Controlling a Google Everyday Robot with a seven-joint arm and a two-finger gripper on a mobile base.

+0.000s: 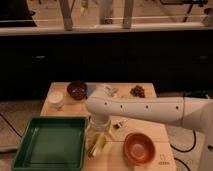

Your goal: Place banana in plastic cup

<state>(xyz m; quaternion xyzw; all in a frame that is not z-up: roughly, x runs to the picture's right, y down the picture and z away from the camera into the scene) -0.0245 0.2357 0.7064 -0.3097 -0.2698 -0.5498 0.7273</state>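
Observation:
My white arm reaches from the right across the wooden table. Its gripper points down near the tray's right edge. Directly under it is a pale green translucent shape, the plastic cup. A slim yellow banana lies against or inside the cup; I cannot tell which. The wrist hides where the gripper meets them.
A green tray fills the front left. An orange bowl sits at the front right. At the back stand a white cup, a dark red bowl and a brown snack heap. A small dark item lies mid-table.

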